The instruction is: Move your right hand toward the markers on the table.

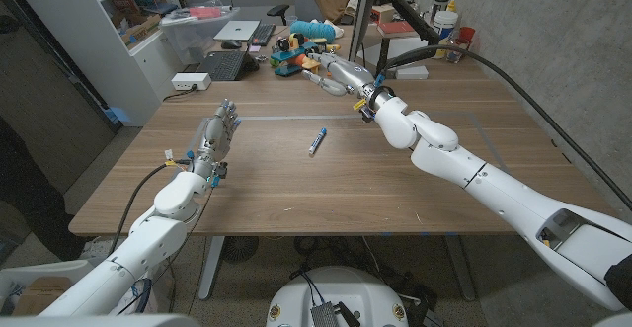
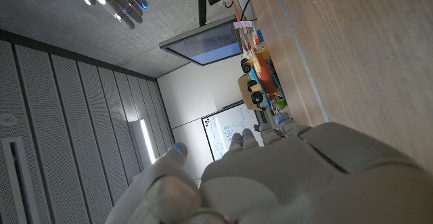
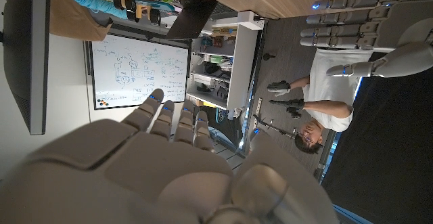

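One blue and white marker (image 1: 316,141) lies on the wooden table (image 1: 296,189) near its middle. My right hand (image 1: 341,76) hovers past the marker, farther back and a little to the right, fingers spread and reaching toward the table's far edge, holding nothing. In its own wrist view the right hand (image 3: 183,176) shows from behind, fingers apart. My left hand (image 1: 217,133) stands at the table's left with its fingers extended and nothing in it, well to the left of the marker. It also appears as the left hand (image 3: 358,21) in the right wrist view.
Colourful toys (image 1: 296,55) sit at the table's far edge, just beyond my right hand. A black keyboard (image 1: 222,65), a white box (image 1: 190,80) and a laptop (image 1: 237,31) stand at the back left. A seated person (image 3: 318,116) shows in the right wrist view.
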Robot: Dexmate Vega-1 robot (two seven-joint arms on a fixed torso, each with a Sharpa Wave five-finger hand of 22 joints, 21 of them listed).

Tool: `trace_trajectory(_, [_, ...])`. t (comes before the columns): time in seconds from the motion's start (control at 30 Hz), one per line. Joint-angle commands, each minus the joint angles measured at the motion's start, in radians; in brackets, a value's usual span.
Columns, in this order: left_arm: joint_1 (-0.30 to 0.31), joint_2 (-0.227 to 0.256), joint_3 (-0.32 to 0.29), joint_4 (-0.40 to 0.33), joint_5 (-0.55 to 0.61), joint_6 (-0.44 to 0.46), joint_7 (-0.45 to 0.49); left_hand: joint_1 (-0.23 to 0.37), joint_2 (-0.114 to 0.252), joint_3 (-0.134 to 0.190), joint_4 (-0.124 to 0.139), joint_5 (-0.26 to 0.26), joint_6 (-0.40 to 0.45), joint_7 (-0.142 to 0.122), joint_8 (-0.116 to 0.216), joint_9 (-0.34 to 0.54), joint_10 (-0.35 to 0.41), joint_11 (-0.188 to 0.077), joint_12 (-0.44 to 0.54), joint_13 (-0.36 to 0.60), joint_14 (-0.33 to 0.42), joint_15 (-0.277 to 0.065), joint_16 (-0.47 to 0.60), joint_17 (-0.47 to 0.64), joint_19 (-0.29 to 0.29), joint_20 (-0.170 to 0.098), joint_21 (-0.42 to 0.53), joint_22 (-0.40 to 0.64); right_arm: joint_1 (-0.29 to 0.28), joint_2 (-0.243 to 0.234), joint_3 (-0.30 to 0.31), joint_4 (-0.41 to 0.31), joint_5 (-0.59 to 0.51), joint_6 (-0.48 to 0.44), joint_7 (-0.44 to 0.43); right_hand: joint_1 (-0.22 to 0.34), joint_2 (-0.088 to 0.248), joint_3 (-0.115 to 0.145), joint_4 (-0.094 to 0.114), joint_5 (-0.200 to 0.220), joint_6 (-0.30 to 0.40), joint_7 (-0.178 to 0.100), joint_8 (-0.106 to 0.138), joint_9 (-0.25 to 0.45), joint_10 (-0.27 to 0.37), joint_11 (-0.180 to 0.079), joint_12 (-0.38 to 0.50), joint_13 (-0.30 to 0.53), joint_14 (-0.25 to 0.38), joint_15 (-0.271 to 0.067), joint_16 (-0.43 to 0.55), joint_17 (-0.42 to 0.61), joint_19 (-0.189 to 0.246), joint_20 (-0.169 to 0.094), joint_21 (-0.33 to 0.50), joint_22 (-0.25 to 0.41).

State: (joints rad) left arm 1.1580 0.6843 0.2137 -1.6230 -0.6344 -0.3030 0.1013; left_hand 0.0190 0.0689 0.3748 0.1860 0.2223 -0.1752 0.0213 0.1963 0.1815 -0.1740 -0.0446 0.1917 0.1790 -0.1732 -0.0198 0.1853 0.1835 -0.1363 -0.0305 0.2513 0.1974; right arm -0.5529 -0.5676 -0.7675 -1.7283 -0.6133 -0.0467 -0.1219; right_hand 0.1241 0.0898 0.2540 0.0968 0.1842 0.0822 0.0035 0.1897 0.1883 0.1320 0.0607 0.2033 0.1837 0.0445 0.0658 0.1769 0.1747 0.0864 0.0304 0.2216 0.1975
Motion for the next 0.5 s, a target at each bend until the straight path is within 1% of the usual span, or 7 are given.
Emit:
trace_trajectory(0.03, [0.0, 0.004, -0.003, 0.0, -0.004, 0.003, -0.005, -0.001, 0.087, -0.003, -0.003, 0.005, -0.094, 0.003, 0.001, 0.003, -0.108, 0.004, 0.002, 0.003, -0.112, 0.006, 0.002, 0.003, -0.003, -0.021, 0.007, 0.005, 0.005, 0.004, -0.015, 0.02, -0.02, -0.021, 0.005, -0.008, 0.0, 0.0, 0.002, -0.001, 0.004, -0.008, 0.003, 0.002, -0.006, 0.002, 0.005, 0.005, -0.006, 0.006, 0.002, 0.001, -0.002, 0.0, -0.002, 0.002])
trace_trajectory(0.33, [0.001, 0.006, -0.005, -0.002, -0.006, 0.007, -0.004, -0.001, 0.087, -0.004, -0.003, 0.005, -0.095, 0.003, 0.001, 0.003, -0.108, 0.003, 0.002, 0.003, -0.113, 0.006, 0.001, 0.003, -0.003, -0.021, 0.008, 0.005, 0.008, -0.001, -0.029, 0.029, -0.027, -0.005, 0.008, -0.006, 0.0, 0.0, 0.0, 0.0, 0.003, -0.008, 0.003, 0.002, -0.008, -0.001, 0.005, 0.004, -0.007, 0.005, 0.002, 0.0, -0.002, 0.0, -0.002, 0.002])
trace_trajectory(0.5, [0.001, 0.005, -0.004, 0.0, -0.006, 0.005, -0.005, -0.001, 0.087, -0.005, -0.003, 0.005, -0.094, 0.003, 0.001, 0.003, -0.107, 0.003, 0.002, 0.003, -0.112, 0.006, 0.002, 0.003, -0.002, -0.02, 0.008, 0.005, 0.007, 0.003, -0.035, 0.032, -0.034, -0.015, 0.01, -0.005, 0.0, 0.0, 0.0, 0.0, 0.002, -0.008, 0.003, 0.002, -0.008, 0.0, 0.005, 0.004, -0.007, 0.004, 0.001, -0.001, -0.002, 0.0, -0.003, 0.001])
